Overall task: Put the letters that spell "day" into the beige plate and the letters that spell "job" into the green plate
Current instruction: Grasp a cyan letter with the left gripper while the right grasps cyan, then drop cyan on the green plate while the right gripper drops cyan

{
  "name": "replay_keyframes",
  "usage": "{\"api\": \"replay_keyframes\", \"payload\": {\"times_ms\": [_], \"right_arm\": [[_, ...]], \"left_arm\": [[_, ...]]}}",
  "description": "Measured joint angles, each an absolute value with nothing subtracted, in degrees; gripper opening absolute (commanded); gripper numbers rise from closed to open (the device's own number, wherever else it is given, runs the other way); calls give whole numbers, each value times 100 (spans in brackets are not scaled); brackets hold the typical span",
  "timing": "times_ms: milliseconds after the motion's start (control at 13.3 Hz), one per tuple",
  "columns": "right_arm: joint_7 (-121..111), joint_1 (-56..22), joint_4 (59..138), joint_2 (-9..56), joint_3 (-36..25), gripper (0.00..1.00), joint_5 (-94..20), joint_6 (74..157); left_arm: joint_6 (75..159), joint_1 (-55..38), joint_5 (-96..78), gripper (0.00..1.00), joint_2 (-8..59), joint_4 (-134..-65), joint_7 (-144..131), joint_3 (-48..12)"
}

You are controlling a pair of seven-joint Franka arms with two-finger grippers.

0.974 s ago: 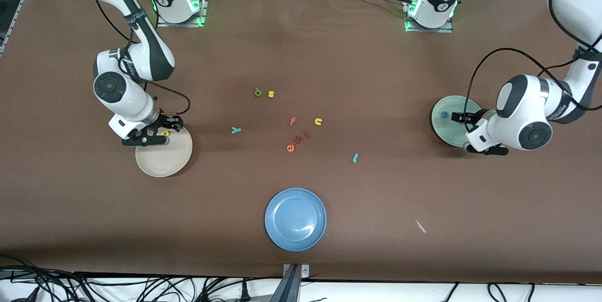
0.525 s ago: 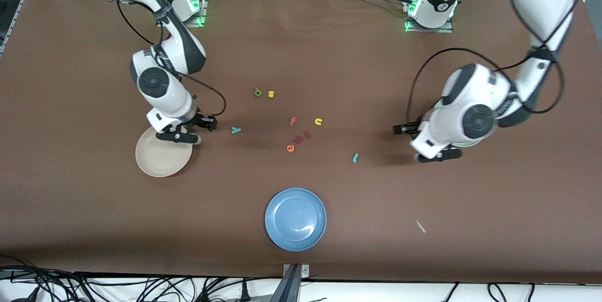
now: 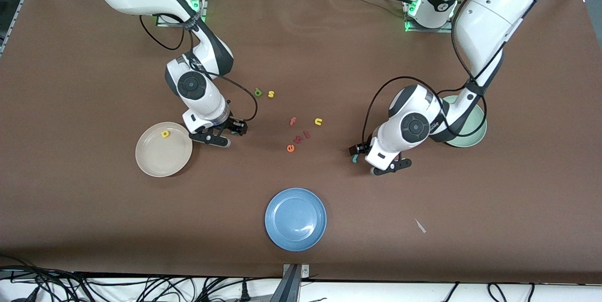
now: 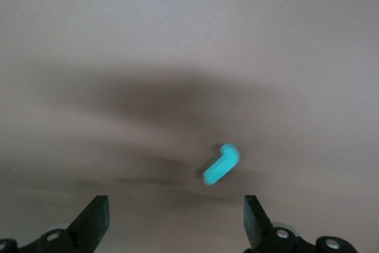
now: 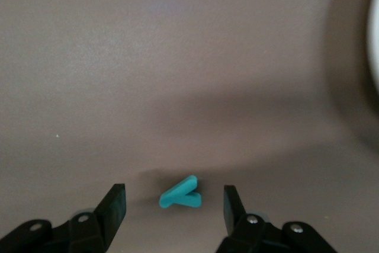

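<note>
My right gripper (image 3: 236, 129) hangs low over the table beside the beige plate (image 3: 155, 161), which holds the yellow "a" (image 3: 165, 134). In the right wrist view the teal "y" (image 5: 179, 192) lies between my right gripper's (image 5: 173, 207) open fingers, untouched. My left gripper (image 3: 356, 151) is low over the teal "j" (image 3: 354, 158), away from the green plate (image 3: 472, 139). The left wrist view shows the "j" (image 4: 222, 164) just ahead of my left gripper's (image 4: 174, 224) wide-open fingers. The dark green "d" (image 3: 257, 91) lies nearer the robots' bases.
A yellow "s" (image 3: 271, 94) sits beside the "d". In the table's middle lie a pink "f" (image 3: 292, 121), a yellow "n" (image 3: 318, 122), an orange "e" (image 3: 290, 148) and two small reddish letters (image 3: 306, 134). A blue plate (image 3: 295, 218) stands nearest the front camera.
Both arms have swung from over their plates toward the table's middle. The right gripper has come over the "y", the left one to the "j". The "a" stays in the beige plate.
</note>
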State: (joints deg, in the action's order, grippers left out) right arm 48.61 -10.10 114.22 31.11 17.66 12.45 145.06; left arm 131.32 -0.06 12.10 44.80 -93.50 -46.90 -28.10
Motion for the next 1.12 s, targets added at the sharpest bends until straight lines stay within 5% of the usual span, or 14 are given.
{"api": "replay_keyframes", "payload": {"times_ms": [150, 450, 899, 1124], "right_arm": [[4973, -1066, 11421, 3238, 1767, 76, 1314, 14651], [4987, -1075, 11425, 3324, 1764, 76, 1359, 14672], [4987, -1074, 11544, 3339, 1753, 54, 1464, 14763], [4987, -1074, 11550, 3327, 1746, 42, 1497, 14768]], "left_arm": [[13124, -249, 1210, 98, 4642, -8995, -4804, -2724], [13117, -764, 1210, 71, 4890, -8689, -4851, -2283], [13098, -980, 1210, 0, 4985, -8527, -4864, -2064], [13097, -976, 1210, 0, 4989, -8488, -4878, -2040]]}}
